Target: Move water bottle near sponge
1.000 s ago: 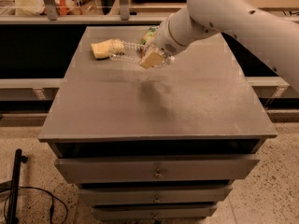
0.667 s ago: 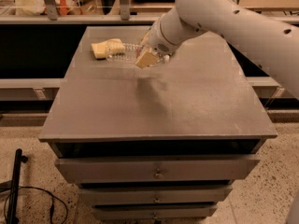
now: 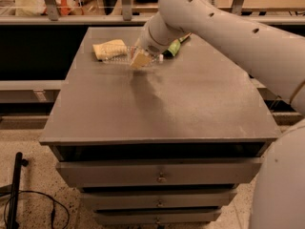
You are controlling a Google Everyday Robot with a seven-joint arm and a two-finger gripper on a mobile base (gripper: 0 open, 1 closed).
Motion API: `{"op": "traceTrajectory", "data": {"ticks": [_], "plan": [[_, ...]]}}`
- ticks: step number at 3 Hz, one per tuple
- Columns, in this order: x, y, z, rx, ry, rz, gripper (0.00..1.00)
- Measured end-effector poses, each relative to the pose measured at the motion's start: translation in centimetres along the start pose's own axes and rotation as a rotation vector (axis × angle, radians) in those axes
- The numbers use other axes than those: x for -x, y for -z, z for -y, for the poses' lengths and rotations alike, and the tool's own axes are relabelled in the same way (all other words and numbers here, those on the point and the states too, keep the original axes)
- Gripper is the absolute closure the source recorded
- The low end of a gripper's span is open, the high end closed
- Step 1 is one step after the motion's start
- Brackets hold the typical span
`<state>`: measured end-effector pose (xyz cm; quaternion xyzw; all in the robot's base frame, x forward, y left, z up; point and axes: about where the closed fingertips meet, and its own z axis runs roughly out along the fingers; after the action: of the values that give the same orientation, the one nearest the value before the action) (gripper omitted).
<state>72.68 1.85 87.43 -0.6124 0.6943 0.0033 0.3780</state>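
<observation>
Camera view. Small clear ribbed plastic water bottle [image 3: 118, 57] lying sideways at the far left part of the flat grey table top [image 3: 190, 109], white cap [image 3: 161, 57] pointing right. Contents not to be made out through the clear wall. Pale yellow two-finger gripper [image 3: 139, 60] at the bottle's middle, fingers pinching its body. Cannot tell whether resting on the top or held just above it.

Pale yellow rectangular soft sponge [image 3: 108, 48] just beside the bottle's base end, on the far side; contact not clear. Crinkled green snack bag [image 3: 173, 47] behind the cap end, partly hidden by the thick white robot arm [image 3: 228, 27] reaching in from the right.

Below the top, grey metal drawers [image 3: 159, 173], all shut. Thin black cable [image 3: 38, 204] on the speckled floor at left.

Count: one bottle, one sponge, one bag, three drawer fronts.
</observation>
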Motion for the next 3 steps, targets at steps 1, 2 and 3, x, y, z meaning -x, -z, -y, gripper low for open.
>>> {"op": "traceTrajectory", "data": {"ticks": [1, 2, 3], "plan": [[0.8, -1.7, 0.5, -0.010, 0.034, -0.026, 0.85], [1.1, -2.8, 0.8, -0.014, 0.058, -0.040, 0.63], [1.3, -3.4, 1.0, -0.011, 0.078, -0.045, 0.39]]}}
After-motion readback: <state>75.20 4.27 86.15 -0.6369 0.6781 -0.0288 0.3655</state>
